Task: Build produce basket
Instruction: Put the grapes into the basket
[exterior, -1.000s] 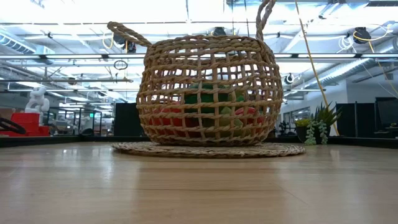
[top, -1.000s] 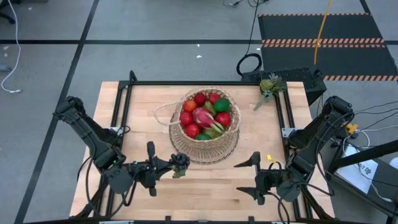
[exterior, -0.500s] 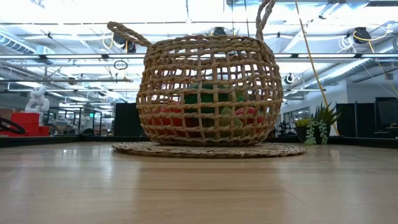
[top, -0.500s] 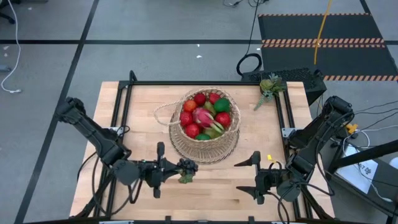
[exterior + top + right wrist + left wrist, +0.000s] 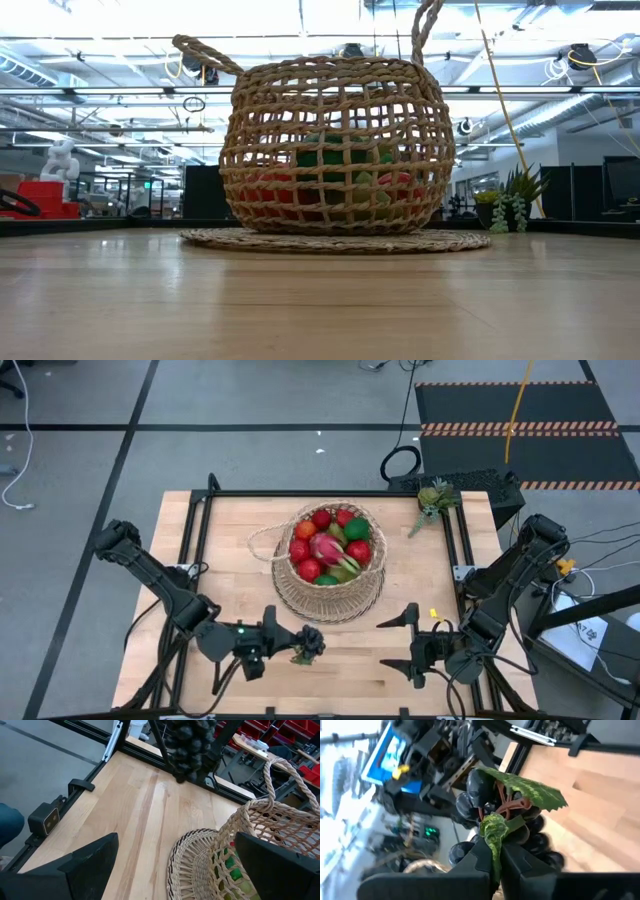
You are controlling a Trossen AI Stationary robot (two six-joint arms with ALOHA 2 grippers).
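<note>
The tan woven basket (image 5: 330,565) stands on a round woven mat (image 5: 335,240) at the table's middle. It holds produce: red round fruits (image 5: 359,551), green ones and a pink dragon fruit (image 5: 325,547). A dark bunch of grapes (image 5: 520,827) with green leaves hangs in my left gripper (image 5: 295,645), just near of the basket; the bunch also shows in the right wrist view (image 5: 192,742). My right gripper (image 5: 398,643) waits open and empty near the table's front right, pointing at the basket. Neither gripper shows in the low view. My left gripper pinches the grape bunch between its two fingers at the leafy stem end; a green leaf (image 5: 493,837) runs down between the fingertips. The fingers come about level from the table's left. The bunch is lifted clear of the table, ahead of the fingertips.
A small potted plant (image 5: 433,500) stands at the table's far right corner. Black frame rails (image 5: 300,493) run round the table's edges. Bare wood lies left of the basket and along the near edge.
My left gripper, still shut on the grapes, has carried them toward the table's right and near edges, rolling its wrist on the way, so the bunch has turned with it. My right arm has kept still.
</note>
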